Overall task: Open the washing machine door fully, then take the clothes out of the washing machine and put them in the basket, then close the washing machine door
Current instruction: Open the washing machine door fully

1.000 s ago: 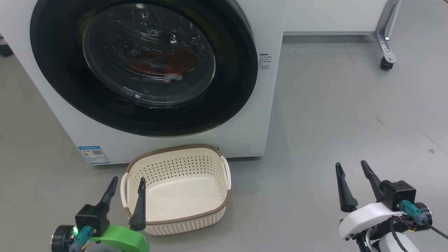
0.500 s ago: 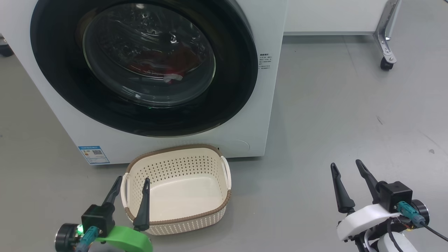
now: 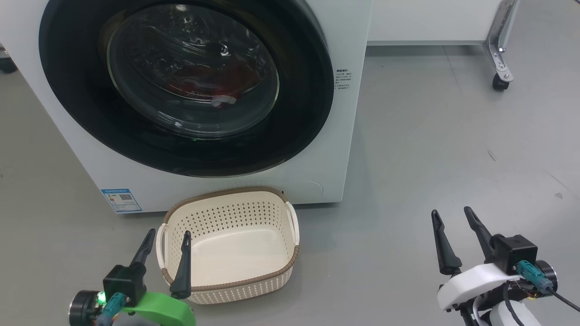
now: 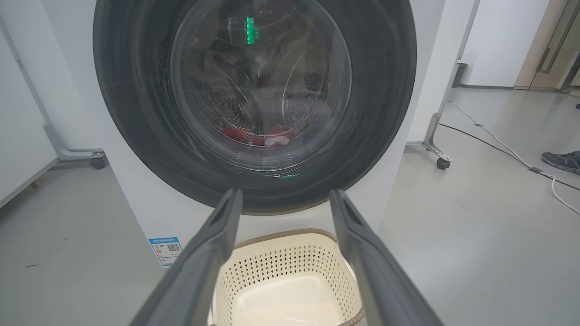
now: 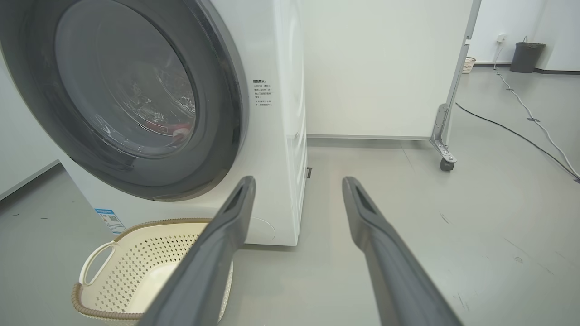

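Note:
The white washing machine (image 3: 342,149) fills the upper left of the head view, and its round black washing machine door (image 3: 299,117) lies flat against the front. Red clothes (image 3: 204,88) show through the glass inside the drum, also as clothes (image 4: 253,136) in the left wrist view. The empty cream basket (image 3: 272,276) stands on the floor just before the machine. My left gripper (image 3: 168,234) hovers open over the basket's left handle. My right gripper (image 3: 452,213) is open above bare floor, well right of the basket. Both hold nothing.
A white panel on a castor leg (image 3: 500,81) stands at the back right. Cables (image 4: 498,145) run over the grey floor to the right, and a person's shoe (image 4: 562,160) rests there. A bin (image 5: 525,56) stands far off by the wall.
Both grippers shifted only slightly: they stayed at about the same height. Door, clothes and basket have not moved.

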